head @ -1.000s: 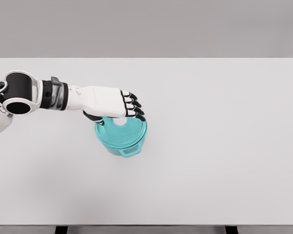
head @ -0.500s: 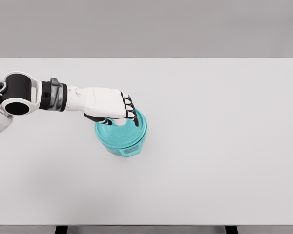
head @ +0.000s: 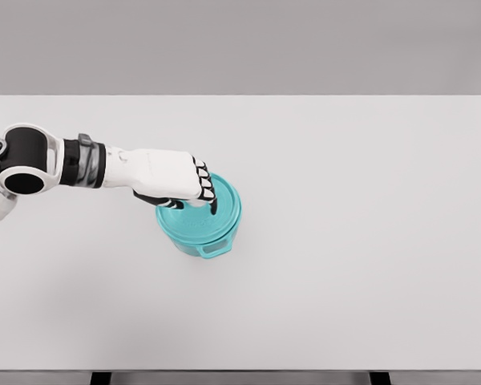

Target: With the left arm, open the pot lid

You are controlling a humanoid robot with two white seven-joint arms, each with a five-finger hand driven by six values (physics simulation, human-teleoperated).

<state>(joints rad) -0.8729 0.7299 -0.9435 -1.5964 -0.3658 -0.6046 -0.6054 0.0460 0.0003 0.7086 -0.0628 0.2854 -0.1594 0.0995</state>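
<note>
One teal pot (head: pixel 200 228) with one lid (head: pixel 216 210) sits left of the desk's (head: pixel 369 241) centre; the left hand (head: pixel 172 178) has its fingers (head: pixel 204 184) curled around the lid's knob.

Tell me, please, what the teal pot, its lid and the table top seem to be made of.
The pot and its lid share one even teal colour with a dull sheen, which suggests plastic or enamelled metal; the render leaves that open. The lid shows faint concentric rings. The table is a flat, matte white surface without grain, perhaps laminate or painted board. The left hand covers the lid's centre.
</note>
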